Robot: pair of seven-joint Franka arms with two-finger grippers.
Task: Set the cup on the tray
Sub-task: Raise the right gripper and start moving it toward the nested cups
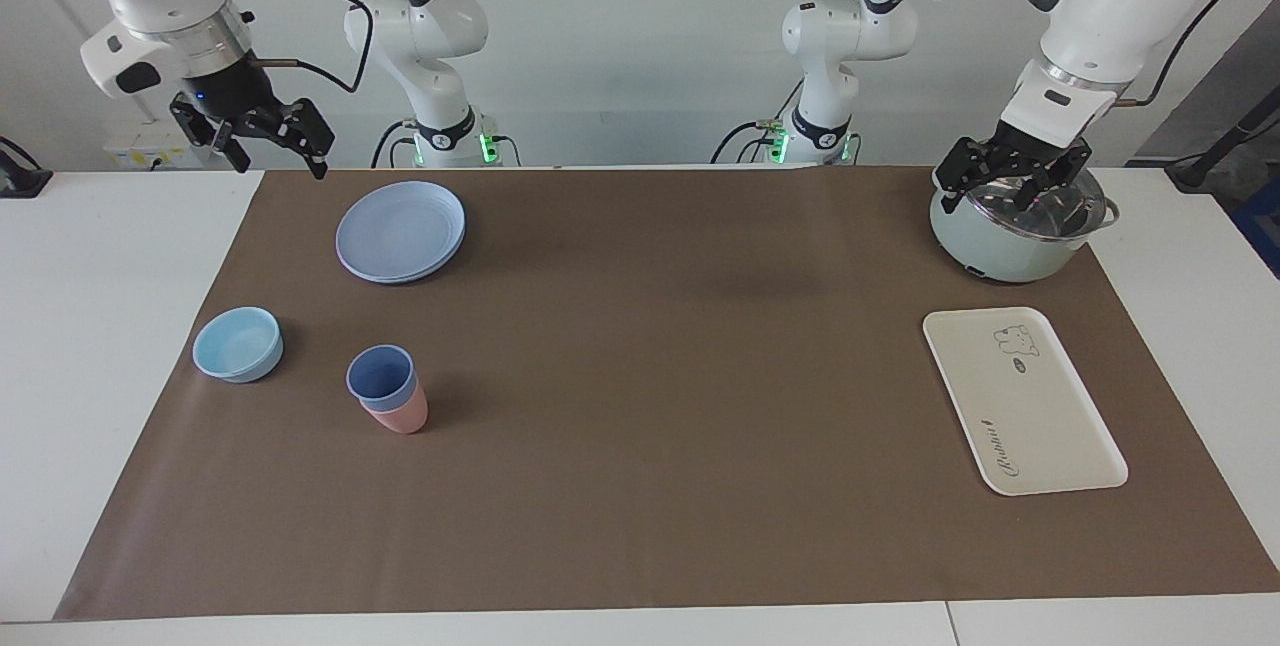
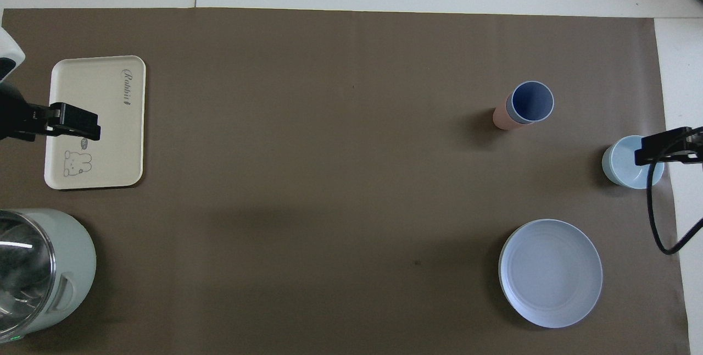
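Facing view: cup (image 1: 380, 374) nested inside pink cup (image 1: 400, 413), upright on surface (image 1: 640, 376) toward right arm's end, beside light-blue bowl (image 1: 238, 344), farther from robots than blue plate (image 1: 401, 231). Tray (image 1: 1030, 416) bare, toward left arm's end, well apart from cup. Right pincer (image 1: 272, 141) raised at mat's edge near plate, fingers spread, nothing held. Left pincer (image 1: 1010, 181) poised over tray, fingers apparently spread, empty. Risk judged: lifting cup likely to drag pink cup along through nesting friction; rim grasp could tip the stack. Overhead view: cup (image 2: 531, 102) seated in upright pink cup (image 2: 502, 117); tray (image 2: 96, 124) partly covered by left pincer (image 2: 74, 122); right pincer (image 2: 659, 149) over bowl (image 2: 623, 162). Long carry across surface judged likely to call for a handover; drop possible there.
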